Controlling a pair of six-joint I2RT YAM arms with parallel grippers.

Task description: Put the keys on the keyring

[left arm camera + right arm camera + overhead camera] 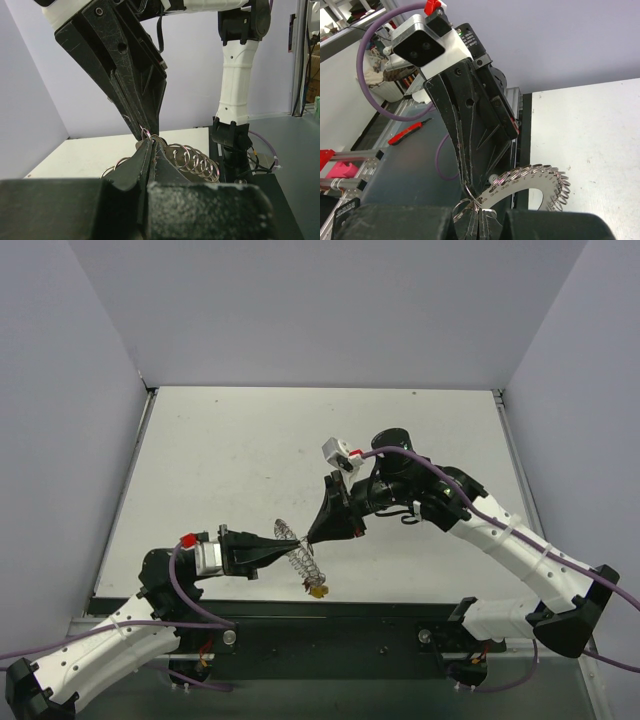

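Silvery keyring [303, 560] looked light, springy, slippery, best held by one loop; left gripper [286, 546] and right gripper [311, 536] both clamped it near the near edge of the tabletop [250, 455].

The keyring [192, 160] is a flat, curved, numbered plate with small silvery wire rings along its edge, glossy and catching the light. The left tool [149, 146] is black plastic, matt and grainy up close. The right tool [143, 134] is the same black plastic, scuffed with fine pale scratches. The arm casing [520, 550] is smooth white plastic with a slight sheen. A purple cable [361, 60] looks smooth and rubbery. The desk [240, 460] is pale, matt and even. One key [318, 590] has a yellow head, plastic by its look.
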